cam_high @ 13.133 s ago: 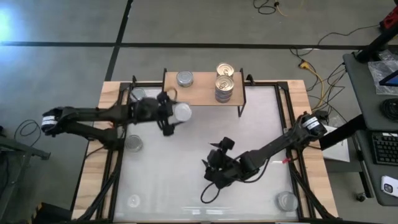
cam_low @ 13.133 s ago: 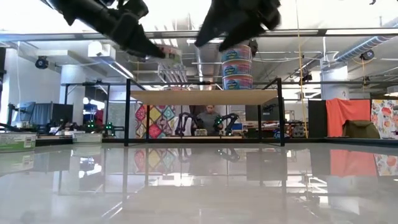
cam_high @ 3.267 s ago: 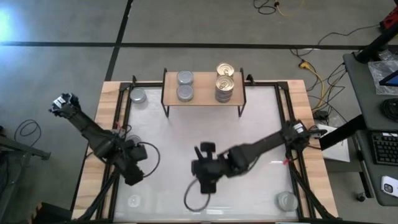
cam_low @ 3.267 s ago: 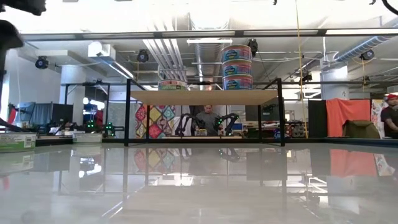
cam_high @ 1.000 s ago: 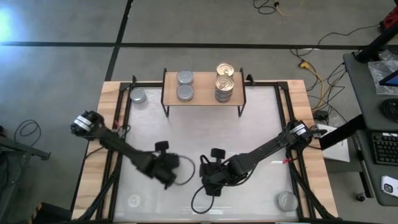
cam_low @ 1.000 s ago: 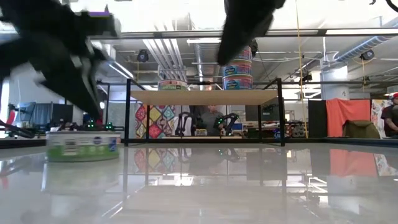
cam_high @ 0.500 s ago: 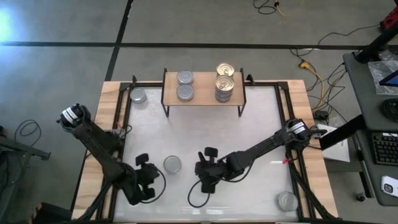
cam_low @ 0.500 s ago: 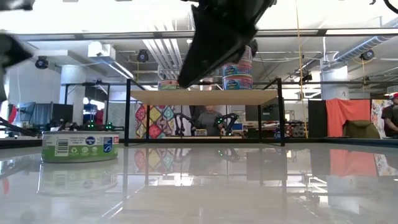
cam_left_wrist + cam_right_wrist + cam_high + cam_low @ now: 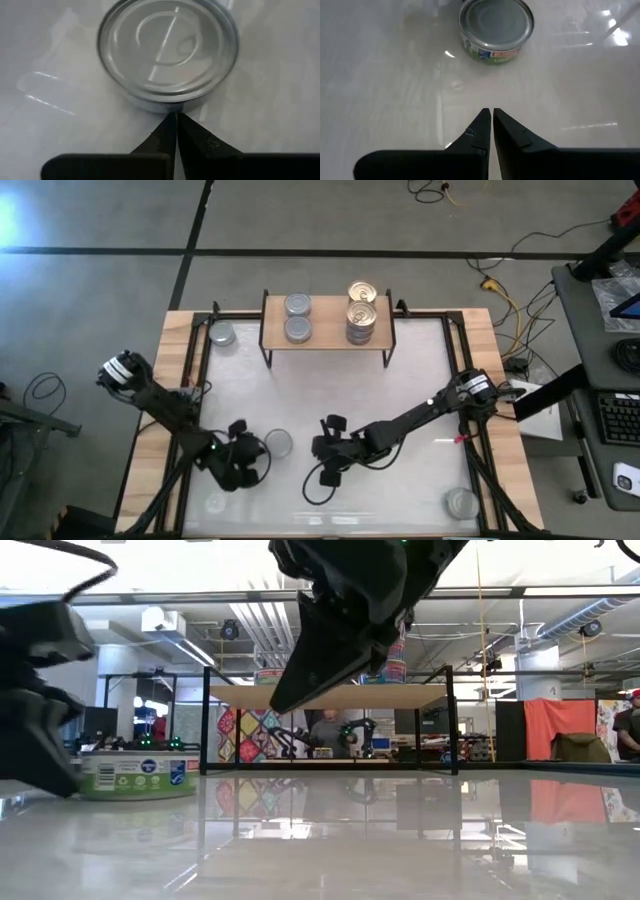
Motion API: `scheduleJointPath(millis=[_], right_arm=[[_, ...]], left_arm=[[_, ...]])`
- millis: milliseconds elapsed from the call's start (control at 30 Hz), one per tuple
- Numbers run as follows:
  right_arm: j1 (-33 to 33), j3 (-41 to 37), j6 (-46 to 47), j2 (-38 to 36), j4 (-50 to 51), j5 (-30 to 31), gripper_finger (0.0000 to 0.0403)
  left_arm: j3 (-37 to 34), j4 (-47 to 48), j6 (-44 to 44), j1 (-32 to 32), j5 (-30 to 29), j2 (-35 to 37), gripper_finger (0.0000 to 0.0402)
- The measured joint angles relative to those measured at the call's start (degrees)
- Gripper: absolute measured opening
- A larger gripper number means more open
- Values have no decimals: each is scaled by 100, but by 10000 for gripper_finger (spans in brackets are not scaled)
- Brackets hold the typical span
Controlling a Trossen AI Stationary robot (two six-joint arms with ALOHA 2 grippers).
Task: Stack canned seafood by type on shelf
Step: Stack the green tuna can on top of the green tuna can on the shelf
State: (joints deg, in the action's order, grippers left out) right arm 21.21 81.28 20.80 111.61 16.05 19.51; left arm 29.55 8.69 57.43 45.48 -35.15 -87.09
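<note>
A silver-topped tin (image 9: 278,443) (image 9: 167,50) (image 9: 496,30) of the canned seafood stands on its base on the white tabletop, between my two grippers. My left gripper (image 9: 261,453) (image 9: 176,117) is shut, and its tips are at the tin's side wall on the near left. My right gripper (image 9: 317,448) (image 9: 491,112) is shut too. It points at the tin from the table's right and stays a short way off. The shelf (image 9: 325,323) at the far edge carries silver-topped tins (image 9: 297,317) on its left part and gold-topped tins (image 9: 362,305) on its right part. My left gripper's shut fingertips (image 9: 170,125) come slanting down from the near left. They reach the foot of the tin's side wall (image 9: 167,106). I cannot tell whether they touch it. The tin stands flat on the table.
Loose tins stand at the far left beside the shelf (image 9: 222,334) and at the near right corner (image 9: 461,502). Black frame rails run along the table's left and right sides. A cable loops below my right gripper (image 9: 315,488).
My left gripper drew back from the silver-topped tin toward the near left edge, leaving it standing mid-table. It has since come back up to the tin's side. My right gripper has crept toward the table's left, closer to the tin.
</note>
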Motion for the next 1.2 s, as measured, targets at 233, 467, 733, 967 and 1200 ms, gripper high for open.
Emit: scheduleJointPath(millis=[233, 467, 733, 967, 1200], right_arm=[[-40, -350, 116, 2, -263, 64, 13], [-37, -449, 759, -9, 417, 368, 13], [-42, -424, 1545, -11, 2039, 871, 13], [-352, -767, 1351, -11, 1406, 1532, 13], [-634, -1165, 505, -4, -393, 1289, 13]], left_arm=[[-286, -987, -1257, -884, 10, -4, 0], [-322, -2836, -2662, -2077, -57, -247, 0], [-36, -2641, -3080, -2487, 538, -400, 0], [-49, -2004, -1982, -1689, 853, -212, 0], [14, -2436, -1595, -1438, 57, -663, 0]])
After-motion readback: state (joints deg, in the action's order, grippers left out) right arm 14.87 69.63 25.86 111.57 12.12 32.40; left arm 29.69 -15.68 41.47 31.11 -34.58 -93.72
